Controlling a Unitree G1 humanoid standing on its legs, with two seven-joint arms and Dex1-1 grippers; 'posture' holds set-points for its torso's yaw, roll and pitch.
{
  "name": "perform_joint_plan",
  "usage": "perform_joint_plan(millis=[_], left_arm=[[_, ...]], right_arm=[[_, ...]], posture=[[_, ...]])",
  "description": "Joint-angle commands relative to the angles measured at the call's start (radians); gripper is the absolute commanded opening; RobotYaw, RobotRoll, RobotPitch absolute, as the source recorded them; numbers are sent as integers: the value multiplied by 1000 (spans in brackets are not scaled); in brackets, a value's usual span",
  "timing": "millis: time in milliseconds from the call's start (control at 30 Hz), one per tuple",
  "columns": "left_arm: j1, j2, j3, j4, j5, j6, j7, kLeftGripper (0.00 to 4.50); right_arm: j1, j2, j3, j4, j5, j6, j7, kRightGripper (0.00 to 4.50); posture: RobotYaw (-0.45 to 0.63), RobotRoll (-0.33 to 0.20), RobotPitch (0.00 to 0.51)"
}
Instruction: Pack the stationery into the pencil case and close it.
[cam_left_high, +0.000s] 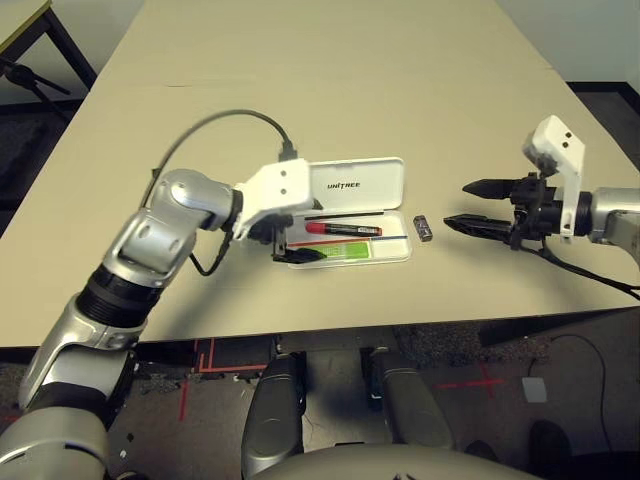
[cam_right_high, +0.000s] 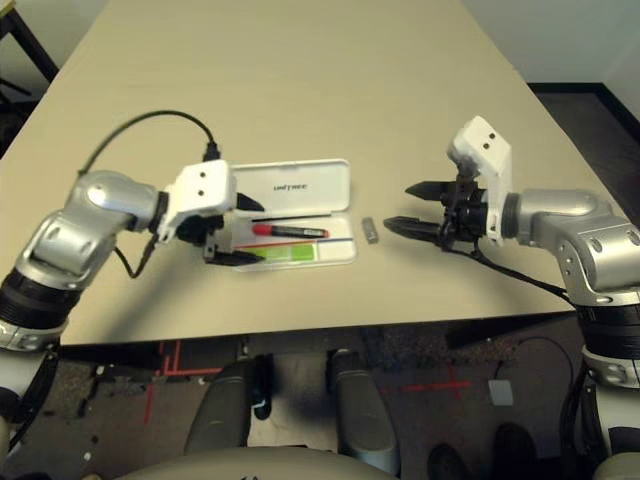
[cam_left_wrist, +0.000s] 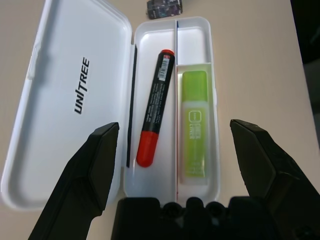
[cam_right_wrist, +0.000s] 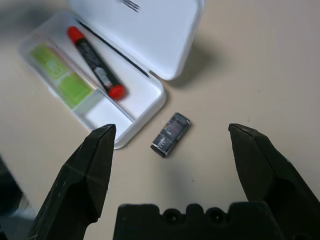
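Shiny plastic things on a smooth, dull table

The pencil case (cam_left_wrist: 75, 100) looks like hard white plastic, smooth and a bit shiny. The red marker (cam_left_wrist: 154, 109) is glossy plastic with a black paper-like label. The light-green strip (cam_left_wrist: 195, 125) looks smooth, with a see-through plastic cover. The table (cam_left_high: 300, 80) is smooth, matt beige. The left pincer (cam_left_wrist: 175, 150) and right pincer (cam_right_wrist: 175, 150) have matt black plastic-looking fingers. The forearms (cam_left_high: 150, 250) are shiny silver.

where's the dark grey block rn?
The dark grey block lies on the table, outside the open pencil case, just off its right end, between the case and the open right claw.
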Motion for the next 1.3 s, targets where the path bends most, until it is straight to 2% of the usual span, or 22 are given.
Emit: perform_joint_plan(millis=[33, 267, 467, 900, 1300], left_arm=[[35, 36, 33, -37, -38, 21, -11, 4470], [97, 106, 121, -59, -133, -22, -76, 4470], [126, 141, 150, -71, -169, -24, -86, 4470], [157, 188, 175, -105, -233, 1, -93, 4470], [185, 201, 203, -114, -259, 5, -71, 4470]], right_arm=[[0, 33, 5, -40, -19, 110, -118, 4500], [-2, 98, -4, -92, -24, 222, -255, 4500], [-1, 170, -7, -105, -38, 279, -353, 4500], [35, 231, 21, -83, -57, 256, -412, 4500], [19, 272, 57, -36, -85, 239, -416, 4500]], posture=[[-38, 0, 188], [-30, 0, 189], [-16, 0, 192], [23, 0, 199], [49, 0, 211]])
